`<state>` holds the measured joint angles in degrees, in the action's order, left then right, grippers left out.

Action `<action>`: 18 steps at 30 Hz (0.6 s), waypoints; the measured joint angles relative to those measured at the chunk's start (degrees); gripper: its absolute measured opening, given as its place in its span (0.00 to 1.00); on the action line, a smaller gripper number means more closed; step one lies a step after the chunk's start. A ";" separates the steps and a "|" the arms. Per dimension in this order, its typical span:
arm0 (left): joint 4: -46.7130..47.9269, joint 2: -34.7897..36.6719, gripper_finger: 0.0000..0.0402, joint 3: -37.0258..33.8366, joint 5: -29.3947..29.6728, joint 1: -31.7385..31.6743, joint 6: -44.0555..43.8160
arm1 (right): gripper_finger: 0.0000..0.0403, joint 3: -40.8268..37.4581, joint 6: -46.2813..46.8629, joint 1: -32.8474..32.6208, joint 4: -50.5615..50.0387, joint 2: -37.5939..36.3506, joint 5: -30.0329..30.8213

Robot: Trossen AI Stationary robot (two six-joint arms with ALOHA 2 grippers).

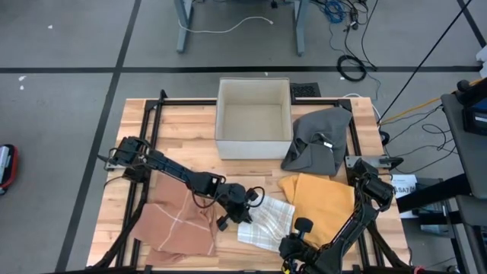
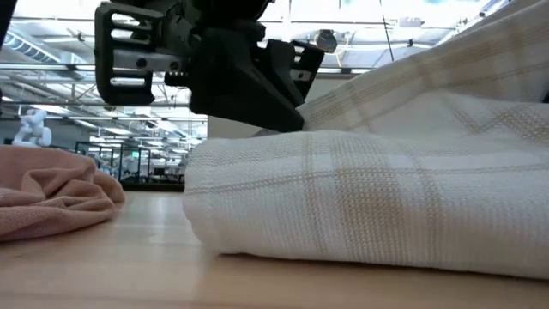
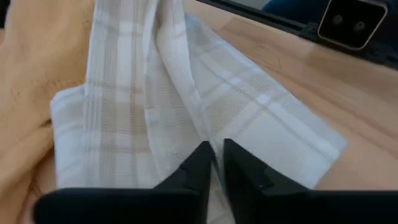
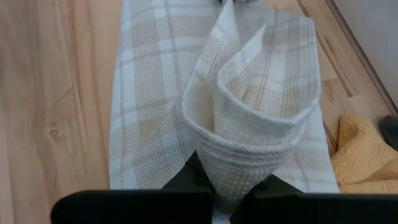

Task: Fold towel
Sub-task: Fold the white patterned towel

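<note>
White plaid towel (image 1: 266, 222) | left end effector (image 1: 242, 211) pinching it | right end effector (image 4: 227, 186) clamped on it

even, bright overhead light fills every view, casting only soft shadows. in the low view, ceiling lights (image 2: 77, 64) glare across the upper frame, and the near white checked towel (image 2: 369, 197) looks slightly soft at the lower right.
</note>
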<state>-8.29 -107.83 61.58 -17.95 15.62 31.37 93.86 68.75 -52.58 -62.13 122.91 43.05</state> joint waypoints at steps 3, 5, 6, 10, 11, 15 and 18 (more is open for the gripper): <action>-1.50 0.00 0.02 0.01 1.56 -0.36 2.65 | 0.01 0.00 0.00 0.00 -0.02 0.00 -0.01; -1.70 0.02 0.01 0.64 1.32 -1.05 3.66 | 0.01 0.00 0.00 0.00 -0.02 0.00 0.00; -1.69 0.02 0.01 0.98 1.15 -1.44 3.76 | 0.01 0.00 0.00 -0.02 -0.02 0.00 -0.02; -1.53 0.18 0.01 1.85 1.56 -3.17 5.18 | 0.01 0.00 -0.55 0.00 -0.05 0.00 0.00; -1.41 0.42 0.01 2.09 1.62 -3.70 5.19 | 0.01 0.00 -0.61 0.02 -0.12 0.00 0.01; -0.94 0.68 0.01 4.46 2.21 -5.73 5.29 | 0.01 0.00 -0.61 0.16 -0.63 0.00 0.09; 0.87 0.68 0.00 5.45 4.55 -6.87 6.75 | 0.01 0.00 0.63 0.15 -2.22 0.00 0.50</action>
<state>-7.42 -107.15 67.04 -13.39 8.75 38.12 93.86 69.38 -52.42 -64.35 122.91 43.55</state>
